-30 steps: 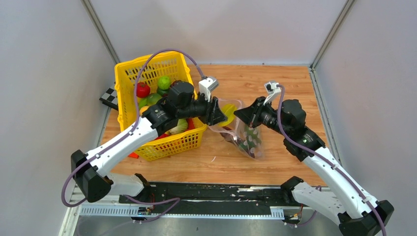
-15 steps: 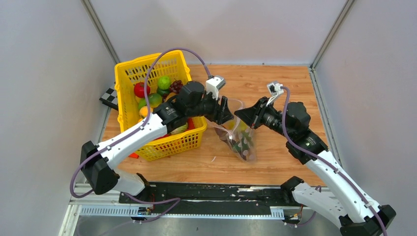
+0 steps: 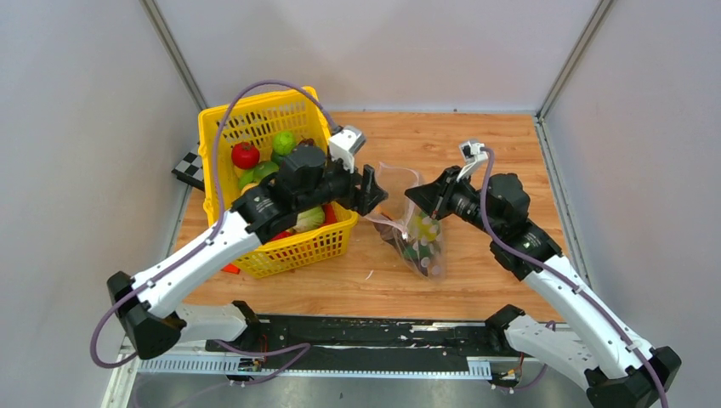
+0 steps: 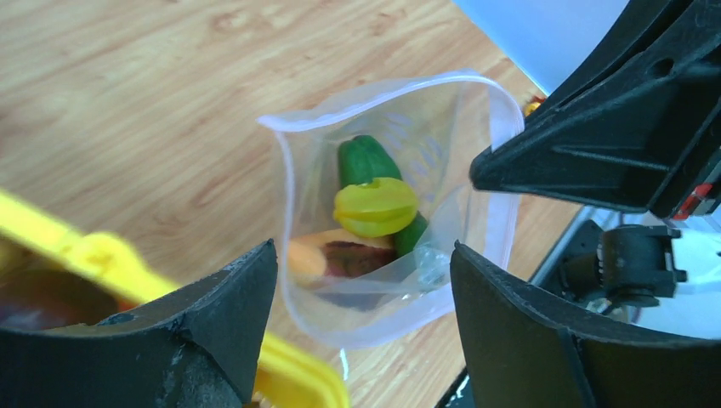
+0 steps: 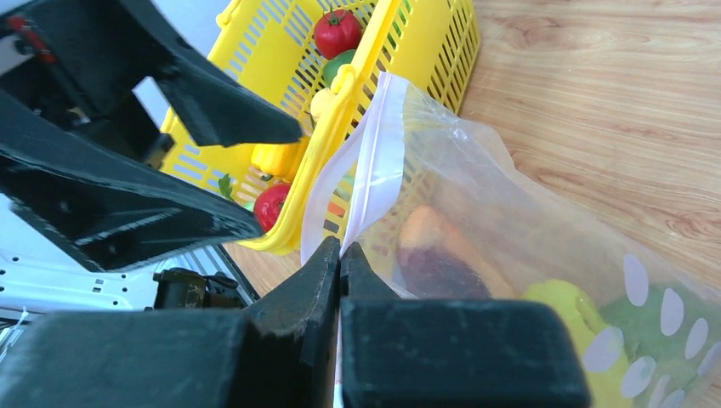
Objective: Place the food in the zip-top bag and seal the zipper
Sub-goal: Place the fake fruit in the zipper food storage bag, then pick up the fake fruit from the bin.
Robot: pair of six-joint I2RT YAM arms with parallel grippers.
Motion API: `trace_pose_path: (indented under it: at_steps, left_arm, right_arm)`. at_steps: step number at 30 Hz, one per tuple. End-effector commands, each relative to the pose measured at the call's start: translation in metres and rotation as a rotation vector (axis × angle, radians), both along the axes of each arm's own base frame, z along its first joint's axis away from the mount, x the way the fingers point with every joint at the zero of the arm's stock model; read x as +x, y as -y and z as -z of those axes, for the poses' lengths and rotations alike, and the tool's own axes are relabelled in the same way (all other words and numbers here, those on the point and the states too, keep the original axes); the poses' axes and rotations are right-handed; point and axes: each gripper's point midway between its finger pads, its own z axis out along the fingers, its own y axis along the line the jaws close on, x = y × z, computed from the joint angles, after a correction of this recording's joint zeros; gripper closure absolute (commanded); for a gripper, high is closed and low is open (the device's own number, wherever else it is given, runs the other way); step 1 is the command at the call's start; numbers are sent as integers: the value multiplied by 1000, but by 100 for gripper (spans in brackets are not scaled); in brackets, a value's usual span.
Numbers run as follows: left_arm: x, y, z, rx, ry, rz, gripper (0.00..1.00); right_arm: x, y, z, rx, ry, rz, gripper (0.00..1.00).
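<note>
Wooden desk [image 3: 502, 144] stretches beyond the zip-top bag [image 3: 418, 242] at twelve o'clock, yellow basket [image 3: 298, 251] at nine; our left end effector [image 4: 361, 249] gapes empty, right end effector [image 5: 341, 255] pinches the bag's rim.

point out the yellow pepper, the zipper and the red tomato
yellow pepper [image 4: 375, 206], left wrist view, its lobed top
zipper [image 5: 371, 161], right wrist view, mid strip
red tomato [image 3: 246, 155], top external view, its middle

We see both arms stretched inward, forearms about level, the grippers facing each other, tips near but apart. Left gripper [image 3: 371, 189]: jaws spread wide, holding nothing. Right gripper [image 3: 415, 196]: jaws pressed together, pinching the rim of the zip-top bag [image 3: 422, 242].
</note>
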Motion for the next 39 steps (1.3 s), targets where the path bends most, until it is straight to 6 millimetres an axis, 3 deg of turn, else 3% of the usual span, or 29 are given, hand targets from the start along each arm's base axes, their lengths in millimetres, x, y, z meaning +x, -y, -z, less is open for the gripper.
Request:
trace_pose_path:
  at_steps: [1, 6, 12, 19, 24, 29, 33, 39]
  left_arm:
    - [5, -43, -11, 44, 96, -158, 17]
    - [13, -90, -7, 84, 127, -368, 1]
    - [20, -142, 8, 178, 105, -618, 0]
    - [13, -161, 46, 335, -43, -593, 0]
    - [1, -188, 69, 421, -122, -624, 0]
    - [-5, -207, 84, 450, -179, -667, 0]
    - [-10, -221, 96, 508, -223, -701, 0]
    - [-15, -225, 105, 556, -254, -670, 0]
  right_arm:
    - [3, 1, -2, -14, 17, 9, 100]
    - [3, -4, -1, -16, 14, -16, 100]
    - [5, -6, -1, -19, 11, -22, 100]
    - [5, -5, 0, -33, 6, -21, 100]
    - [3, -6, 2, -46, 13, -40, 100]
    - [-4, -28, 1, 36, -39, -146, 100]
    - [2, -34, 20, -41, -106, -119, 100]
    - [1, -36, 24, -84, -84, -124, 100]
